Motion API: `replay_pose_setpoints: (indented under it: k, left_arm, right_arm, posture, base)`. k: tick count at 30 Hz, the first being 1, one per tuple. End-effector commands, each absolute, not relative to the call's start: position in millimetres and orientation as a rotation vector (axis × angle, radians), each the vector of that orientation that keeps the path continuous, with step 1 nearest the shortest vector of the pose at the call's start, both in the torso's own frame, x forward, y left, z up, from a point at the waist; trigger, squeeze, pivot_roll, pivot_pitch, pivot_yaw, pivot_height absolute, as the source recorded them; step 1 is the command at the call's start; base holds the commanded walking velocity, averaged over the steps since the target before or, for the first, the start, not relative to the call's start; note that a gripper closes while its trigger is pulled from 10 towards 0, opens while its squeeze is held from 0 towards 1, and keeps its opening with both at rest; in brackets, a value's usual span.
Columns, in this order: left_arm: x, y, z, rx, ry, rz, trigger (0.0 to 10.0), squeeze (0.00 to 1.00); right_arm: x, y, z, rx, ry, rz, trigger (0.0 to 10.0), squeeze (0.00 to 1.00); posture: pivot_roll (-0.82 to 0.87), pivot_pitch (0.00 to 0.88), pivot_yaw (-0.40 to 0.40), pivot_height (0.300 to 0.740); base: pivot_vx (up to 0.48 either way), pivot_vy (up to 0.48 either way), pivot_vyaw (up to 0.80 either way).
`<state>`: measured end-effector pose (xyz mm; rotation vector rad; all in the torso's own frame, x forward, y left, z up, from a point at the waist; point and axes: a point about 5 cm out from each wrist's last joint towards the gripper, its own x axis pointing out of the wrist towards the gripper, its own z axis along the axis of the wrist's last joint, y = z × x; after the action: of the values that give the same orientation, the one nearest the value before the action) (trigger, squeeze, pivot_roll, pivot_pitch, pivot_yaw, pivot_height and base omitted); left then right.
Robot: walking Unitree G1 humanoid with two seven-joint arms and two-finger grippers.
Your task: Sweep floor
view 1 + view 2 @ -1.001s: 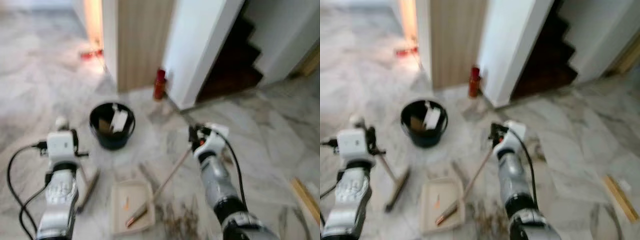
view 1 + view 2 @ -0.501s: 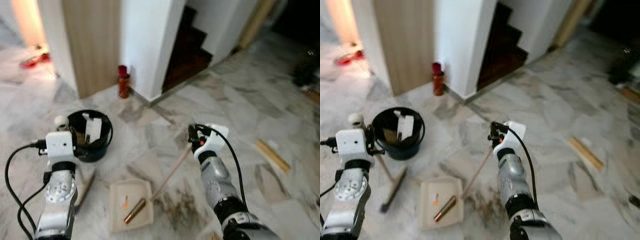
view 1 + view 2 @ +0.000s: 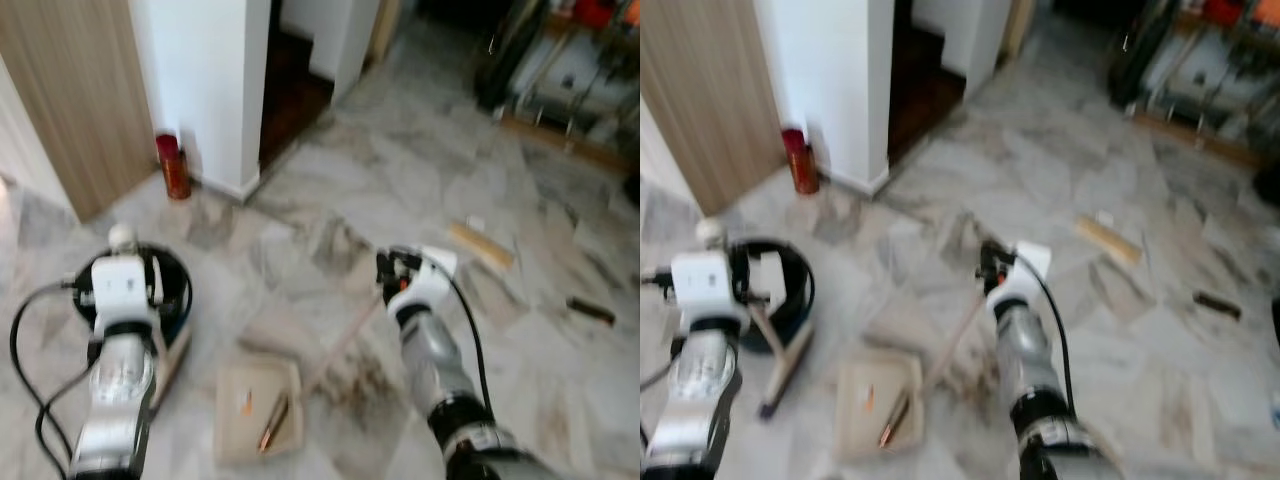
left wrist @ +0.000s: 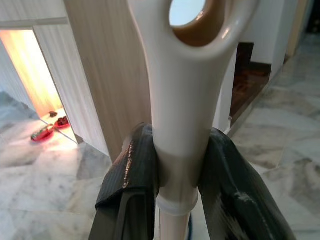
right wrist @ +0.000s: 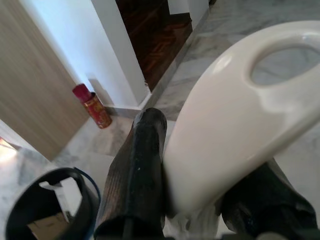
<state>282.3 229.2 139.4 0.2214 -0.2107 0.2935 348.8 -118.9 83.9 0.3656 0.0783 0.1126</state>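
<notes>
Item: left tool (image 4: 175, 170), two black fingers (image 4: 132, 175) clamped around the cream plastic handle (image 4: 185, 100) of a long-handled broom (image 3: 775, 352); the handle ends in a hanging loop. The broom slants down to the grey-veined marble floor (image 3: 420, 170), its dark brush head resting just beside the black round bucket (image 3: 780, 290).

Item: right tool (image 5: 195, 200), black fingers (image 5: 135, 175) closed on the cream looped handle (image 5: 240, 120) of a long-handled dustpan (image 3: 255, 410). Its thin wooden shaft (image 3: 340, 345) runs down and leftward from the tool to the beige rectangular pan, which lies flat on the floor between the two arms. A small orange scrap and a brown cylindrical piece lie inside the pan.

Item: black bucket, on the floor at the left arm, holding white and brown rubbish.

Item: red cylindrical can (image 3: 172, 165), upright at the foot of a white wall corner (image 3: 215, 90), beside a wood-grain panel (image 3: 70, 90).

Item: pale wooden strip (image 3: 482, 247), flat on the floor to the right, well apart from the pan. The head views are blurred.
</notes>
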Motion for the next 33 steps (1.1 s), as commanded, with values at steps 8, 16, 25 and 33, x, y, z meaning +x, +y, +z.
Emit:
replay_pose_setpoints:
  k: [8,16,25,33]
  left_arm:
    - [283,218,146,0.228,-0.257,0.259,10.0,0.0]
    - [284,213,147,0.22,-0.265,0.249,10.0,0.0]
    - [284,212,147,0.215,-0.269,0.246,10.0,0.0]
    - [284,212,147,0.216,-0.264,0.244,10.0,0.0]
  right_arm:
    - [351,-129,91,0.354,0.03,0.082,10.0,0.0]
    - [350,-127,92,0.349,0.011,0.104,10.0,0.0]
    - [351,-127,92,0.346,0.011,0.106,10.0,0.0]
    - [351,-131,93,0.343,0.009,0.097,10.0,0.0]
  posture:
    - [0.23,0.096,-0.112,0.74]
    - [0.23,0.095,-0.113,0.74]
    - [0.24,0.097,-0.112,0.74]
    - [0.24,0.092,-0.112,0.74]
  base:
    - [0.0,0.0,0.0]
    - [0.0,0.0,0.57]
    - [0.0,0.0,0.8]
    - [0.0,0.0,0.8]
